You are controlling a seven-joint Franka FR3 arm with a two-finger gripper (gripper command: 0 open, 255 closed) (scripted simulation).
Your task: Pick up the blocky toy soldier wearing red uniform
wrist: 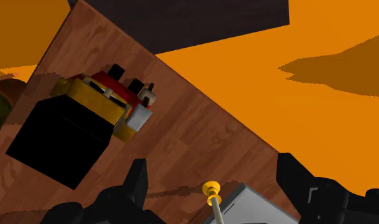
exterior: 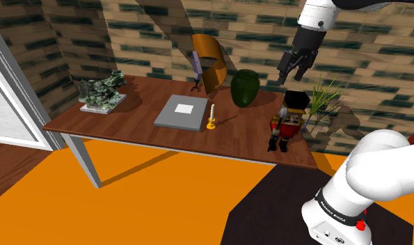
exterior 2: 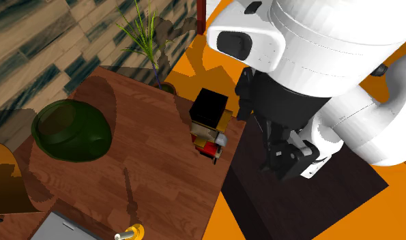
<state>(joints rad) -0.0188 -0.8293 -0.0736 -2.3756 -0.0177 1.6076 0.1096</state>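
Note:
The blocky toy soldier (exterior: pixel 287 120) stands upright near the table's corner closest to the stand, with a tall black hat, red coat and yellow trim. From above, in the second exterior view, the soldier (exterior 2: pixel 209 124) shows its black hat top. My gripper (exterior: pixel 293 72) hangs above the soldier, open and holding nothing. In the wrist view the fingers (wrist: pixel 135 181) stand wide apart, and the soldier (wrist: pixel 86 124) lies off to one side of the gripper (wrist: pixel 210 184), not between them.
On the brown wooden table (exterior: pixel 129 118) sit a dark green vase (exterior: pixel 244 88), a small yellow candlestick (exterior: pixel 211 120), a grey flat slab (exterior: pixel 179 112), a green figurine on a base (exterior: pixel 102 92) and a potted grass plant (exterior: pixel 322 97). Orange floor lies around it.

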